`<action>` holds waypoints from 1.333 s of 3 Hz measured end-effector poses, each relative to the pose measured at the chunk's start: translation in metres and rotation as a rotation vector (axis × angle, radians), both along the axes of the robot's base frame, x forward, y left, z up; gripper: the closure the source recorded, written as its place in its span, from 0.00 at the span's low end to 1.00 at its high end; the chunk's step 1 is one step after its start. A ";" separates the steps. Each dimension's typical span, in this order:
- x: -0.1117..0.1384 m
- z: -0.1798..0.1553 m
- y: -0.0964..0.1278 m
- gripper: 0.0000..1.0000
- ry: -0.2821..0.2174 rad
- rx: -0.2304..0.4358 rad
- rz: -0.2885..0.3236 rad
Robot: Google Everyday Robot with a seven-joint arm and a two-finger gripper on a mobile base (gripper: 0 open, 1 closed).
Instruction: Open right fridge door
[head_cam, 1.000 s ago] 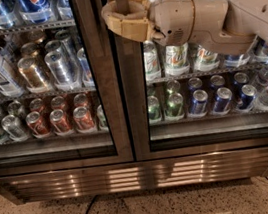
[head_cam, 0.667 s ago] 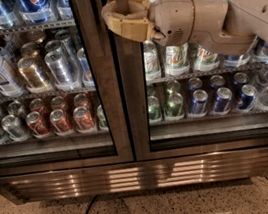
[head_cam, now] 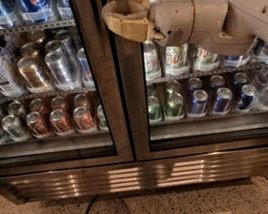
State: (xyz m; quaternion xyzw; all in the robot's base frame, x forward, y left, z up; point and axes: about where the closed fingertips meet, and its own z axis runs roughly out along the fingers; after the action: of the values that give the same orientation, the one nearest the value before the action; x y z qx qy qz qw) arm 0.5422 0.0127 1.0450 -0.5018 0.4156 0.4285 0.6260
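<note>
Right fridge door, a tall glass door in a dark brushed-metal frame, stands fully shut, its inner edge flush against the twin left door at the centre seam. Two tan, curved fingers lie across the upper part of that frame, one above the other, bowed toward each other. Their tips look drawn together at the left, just over the seam, so that they make a closed loop with the dark metal showing through it. Whether the tips have caught the door's edge or only rest in front of it cannot be told. The gripper is high on the door, level with the shelf of green-and-white cans, and its pale wrist and arm run off to the right across the glass. Blue cans sit on the shelf below, behind the pane. Red and copper cans show behind the left door. By my judgement the step in hand is taking hold at the seam, and no opening has begun. The next move calls for a firm catch on the inner edge, then a pull toward the camera that swings in an arc to the right, as the door probably hinges on its far right side.
</note>
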 end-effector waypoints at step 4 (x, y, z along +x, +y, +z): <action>0.000 0.000 0.002 1.00 -0.004 0.003 0.000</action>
State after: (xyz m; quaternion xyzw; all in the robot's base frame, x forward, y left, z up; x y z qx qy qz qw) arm 0.5419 0.0143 1.0454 -0.5016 0.4136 0.4279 0.6279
